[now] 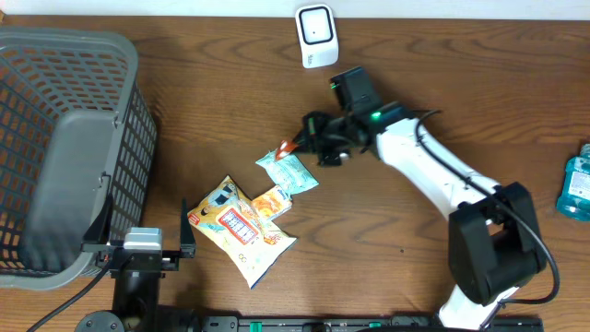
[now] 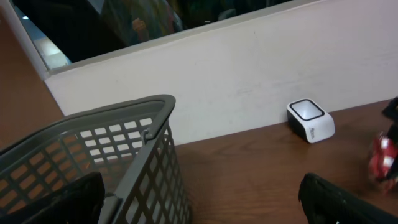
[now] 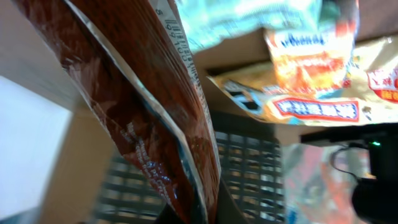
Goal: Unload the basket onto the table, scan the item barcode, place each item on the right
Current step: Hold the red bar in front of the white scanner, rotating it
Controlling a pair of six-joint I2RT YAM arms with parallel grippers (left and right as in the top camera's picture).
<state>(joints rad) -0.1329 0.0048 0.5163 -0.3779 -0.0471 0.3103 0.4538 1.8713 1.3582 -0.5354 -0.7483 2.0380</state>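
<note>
Carrying stage by the look of it: right gripper point(image 1: 302, 143) clamped tight on a red snack packet point(image 3: 149, 106), held just beside the teal packet point(image 1: 288, 172) at the top of the snack pile. Not at the scanner point(image 1: 316, 35) yet; sits well apart from it, up by the table's far edge. Next up, probably: swinging the packet over there and turning the barcode side to face the white window. Can't spot the barcode for sure — only fine print along one seam. Seems to hang edge-on, long axis sticking out from the fingertips toward the pile, away from the scanner. Left gripper point(image 1: 146, 238) spread wide beside the basket point(image 1: 55, 111), holding nothing.
</note>
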